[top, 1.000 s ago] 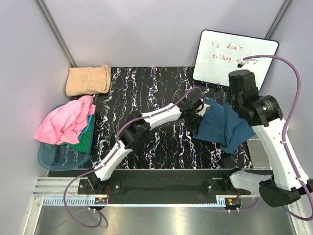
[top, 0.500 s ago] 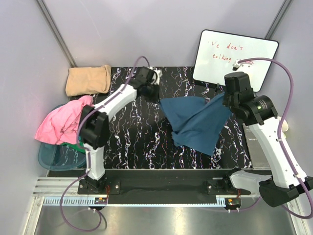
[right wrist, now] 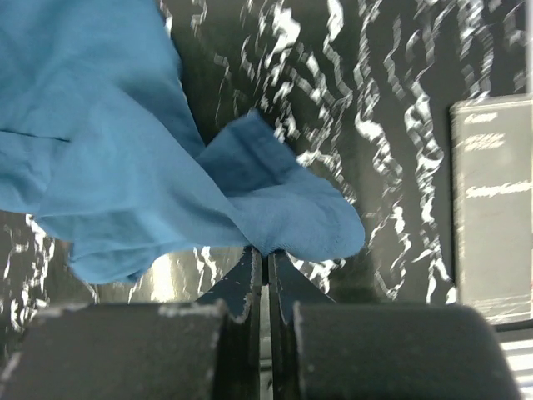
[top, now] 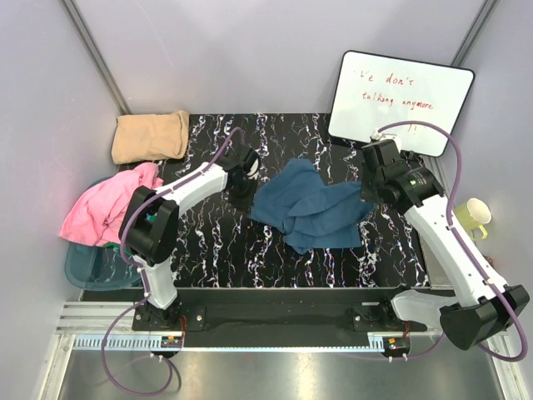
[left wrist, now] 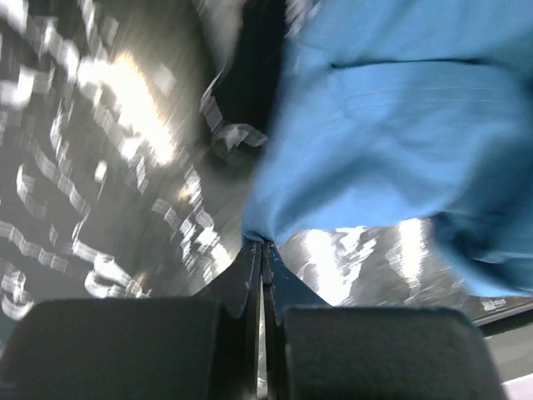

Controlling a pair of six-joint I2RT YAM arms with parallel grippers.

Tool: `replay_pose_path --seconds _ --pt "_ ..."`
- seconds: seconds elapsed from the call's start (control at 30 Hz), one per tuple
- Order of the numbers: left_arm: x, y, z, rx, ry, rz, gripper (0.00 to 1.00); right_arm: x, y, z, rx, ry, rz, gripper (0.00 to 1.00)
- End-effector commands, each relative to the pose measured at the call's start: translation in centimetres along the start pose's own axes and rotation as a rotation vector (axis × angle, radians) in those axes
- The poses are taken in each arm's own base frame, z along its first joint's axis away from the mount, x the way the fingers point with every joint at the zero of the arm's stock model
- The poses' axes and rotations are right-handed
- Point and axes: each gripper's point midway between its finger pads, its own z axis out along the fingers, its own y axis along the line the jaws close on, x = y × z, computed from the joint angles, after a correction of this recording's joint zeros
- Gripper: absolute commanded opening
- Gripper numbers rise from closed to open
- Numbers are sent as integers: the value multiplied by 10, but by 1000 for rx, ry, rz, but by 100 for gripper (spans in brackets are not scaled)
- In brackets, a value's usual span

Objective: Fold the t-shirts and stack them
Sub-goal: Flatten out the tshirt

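Note:
The dark teal-blue t-shirt [top: 312, 208] hangs crumpled between my two grippers over the middle of the black marbled table [top: 216, 242]. My left gripper [top: 248, 190] is shut on its left edge; the left wrist view shows the cloth [left wrist: 391, 133] pinched at the tips [left wrist: 263, 243]. My right gripper [top: 366, 193] is shut on its right edge, and the right wrist view shows the cloth [right wrist: 125, 167] pinched at the tips [right wrist: 266, 252]. A folded tan-beige t-shirt [top: 151, 136] lies at the back left corner. A pink t-shirt [top: 112, 207] lies over a green one [top: 146, 235].
The pink and green shirts sit in a teal bin [top: 104, 265] at the left edge. A whiteboard [top: 400, 102] with red writing leans at the back right. A yellow-green mug [top: 469, 218] stands at the right. A dark booklet [right wrist: 491, 208] lies on the table's right side.
Both grippers have moved nearer and lower, so the teal shirt, spread out half a second ago, now sags crumpled. The left arm came forward from the back of the table.

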Motion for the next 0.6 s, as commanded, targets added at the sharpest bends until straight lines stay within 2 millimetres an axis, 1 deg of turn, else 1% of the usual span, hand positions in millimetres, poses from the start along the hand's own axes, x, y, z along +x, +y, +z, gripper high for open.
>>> replay_pose_path --seconds 0.0,0.03,0.07,0.1,0.13,0.17,0.23,0.27,0.3,0.33,0.37,0.4,0.43,0.47,0.5,0.57 --pt "20 25 -10 -127 64 -30 14 18 15 -1 -83 66 51 0" --pt "19 29 -11 -150 58 -21 42 20 14 0 -83 71 49 0" --pt "19 30 -13 -156 56 -16 54 22 14 1 -79 76 48 0" --pt "14 31 -17 -163 36 -10 70 22 14 1 -77 76 46 0" --pt "9 30 -22 -160 17 -5 90 22 15 4 -75 82 42 0" --pt "-1 27 -28 -156 -14 -1 99 21 16 4 -77 84 42 0" --pt "-11 22 -32 -140 -38 17 99 21 18 7 -79 94 33 0" --pt "-21 18 -36 -129 -60 22 99 20 19 9 -78 97 31 0" --pt "-23 15 -34 -112 -52 34 97 20 19 9 -76 98 33 0" --pt "-27 12 -32 -104 -53 41 93 21 20 13 -72 107 28 0" --pt "-36 7 -34 -92 -71 48 83 21 20 14 -72 108 31 0" --pt "-38 8 -25 -95 -54 58 79 21 22 14 -75 109 32 0" --pt "-40 4 -21 -74 -44 63 75 22 23 16 -76 117 31 0" --pt "-46 1 -20 -61 -45 63 66 22 23 17 -74 119 34 0" --pt "-44 0 -9 -50 -13 60 63 22 24 18 -74 119 35 0" --pt "-46 -4 -2 -28 5 58 63 22 24 19 -70 122 35 0"
